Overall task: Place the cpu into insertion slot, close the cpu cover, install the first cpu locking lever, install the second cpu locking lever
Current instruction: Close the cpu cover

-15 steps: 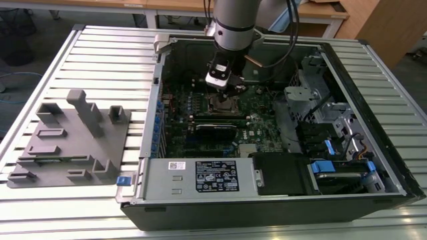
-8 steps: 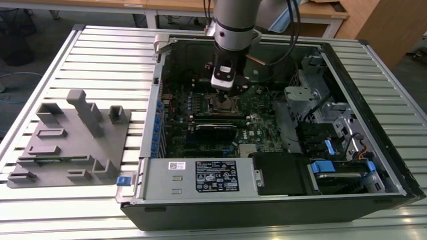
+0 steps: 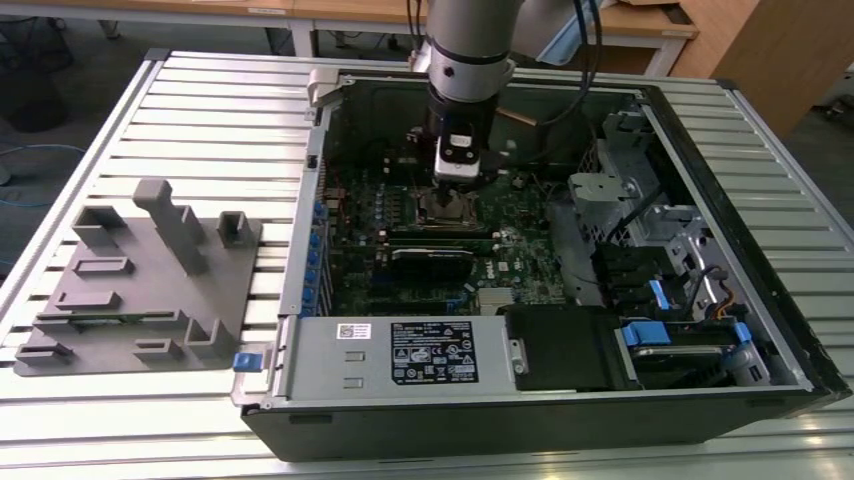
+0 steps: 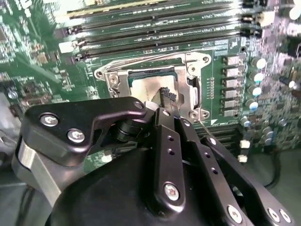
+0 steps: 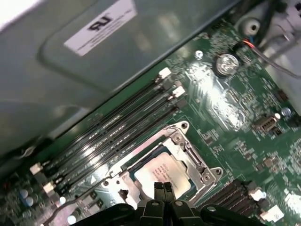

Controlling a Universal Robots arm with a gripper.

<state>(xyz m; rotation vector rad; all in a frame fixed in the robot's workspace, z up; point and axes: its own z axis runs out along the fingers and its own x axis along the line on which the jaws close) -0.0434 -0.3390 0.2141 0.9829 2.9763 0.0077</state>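
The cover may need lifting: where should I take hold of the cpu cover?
Probably a side rail of the cpu cover, pinched across its thin outer edge from straight above. It lies flat around the cpu, so only the rim offers purchase, and the memory slots crowd one side. The gripper sits shut over the cpu.

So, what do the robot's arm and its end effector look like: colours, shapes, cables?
The arm is a smooth grey cylinder ending in a black wrist section; black cables hang beside it. The end effector is matte black, built from flat linked bars with rounded ends, joined by silver screws.
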